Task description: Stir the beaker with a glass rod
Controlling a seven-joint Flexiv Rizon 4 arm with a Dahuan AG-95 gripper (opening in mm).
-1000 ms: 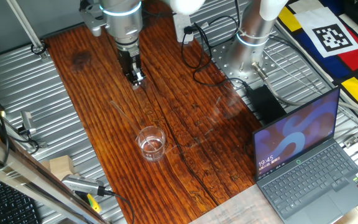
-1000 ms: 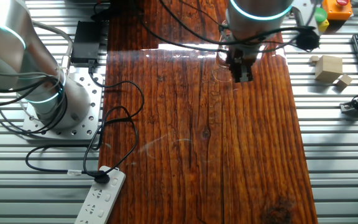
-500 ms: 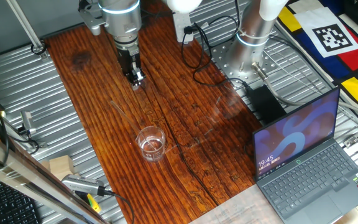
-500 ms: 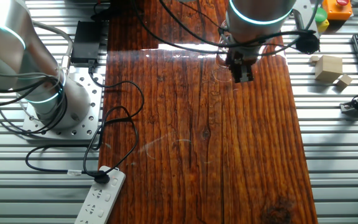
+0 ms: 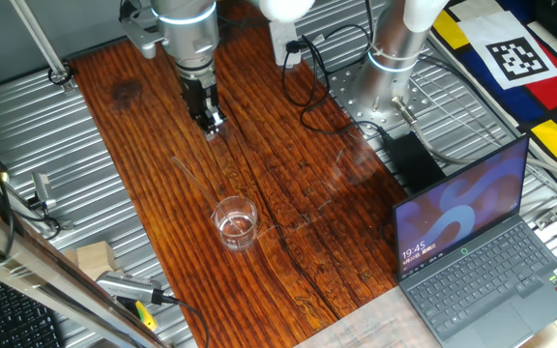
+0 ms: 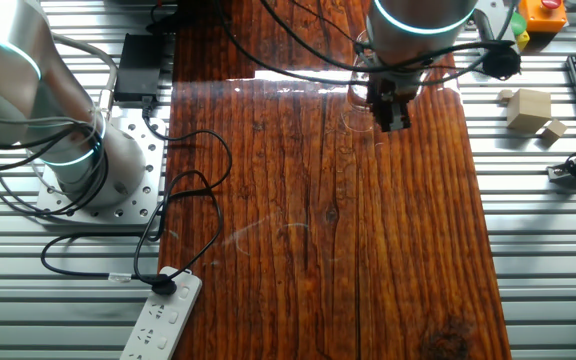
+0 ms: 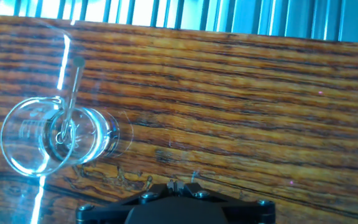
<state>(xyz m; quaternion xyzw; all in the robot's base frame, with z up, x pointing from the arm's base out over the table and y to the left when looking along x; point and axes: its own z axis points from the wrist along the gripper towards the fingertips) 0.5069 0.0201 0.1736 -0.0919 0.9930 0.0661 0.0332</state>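
One fixed view shows the gripper hanging above the far part of the dark striped wooden surface, pointing down. Its fingers look drawn close together, with nothing between them. The beaker stands upright nearer the front of the surface, well apart from the gripper and seemingly holding a little clear liquid. The glass rod shows only as a faint thin line standing in the beaker and leaning out over its rim, off to the side and slanted. An open laptop sits at the right edge with its screen lit.

The other fixed view sees the gripper from the opposite side, over the upper part of the surface. A white power strip with a black cable lies on the metal slats to the left, and pale wooden blocks lie to the right.

In the hand view the beaker sits at the left. The glass rod slants down into it, its lower end inside the beaker. The fingertips are at the bottom of that view.
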